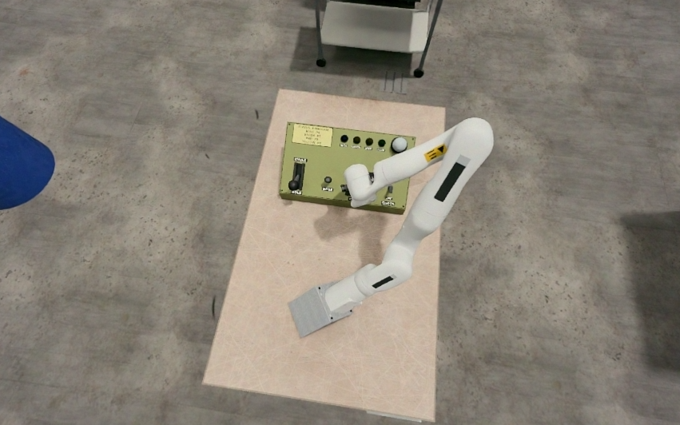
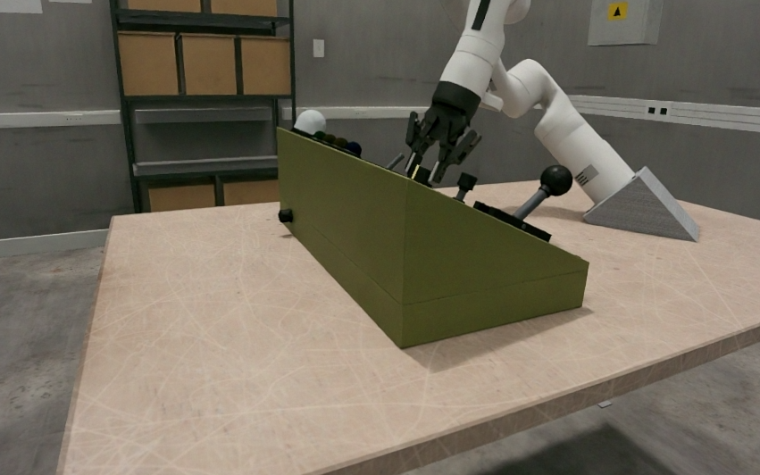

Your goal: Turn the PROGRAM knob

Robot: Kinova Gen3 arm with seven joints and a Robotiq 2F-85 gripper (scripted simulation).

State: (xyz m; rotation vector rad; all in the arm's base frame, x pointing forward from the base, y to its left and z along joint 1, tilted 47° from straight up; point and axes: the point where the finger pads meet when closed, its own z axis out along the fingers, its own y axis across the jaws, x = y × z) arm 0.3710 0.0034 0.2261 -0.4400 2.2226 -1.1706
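The olive green console (image 1: 347, 166) sits at the far end of the table; in the exterior view I see it from behind (image 2: 424, 247). My gripper (image 2: 424, 170) points down at the lower middle of the sloped panel and is open around the PROGRAM knob (image 2: 422, 174), whose dark top shows between the fingers. In the overhead view the wrist (image 1: 357, 187) covers the knob and its labels, so the pointer position is hidden.
On the panel are a black ball-topped lever (image 1: 294, 182) at the left, a small black knob (image 1: 327, 180), a row of dark buttons (image 1: 363, 141), a white dome (image 1: 399, 144) and a toggle (image 1: 389, 191) at the right. A shelf cart (image 1: 376, 26) stands beyond the table.
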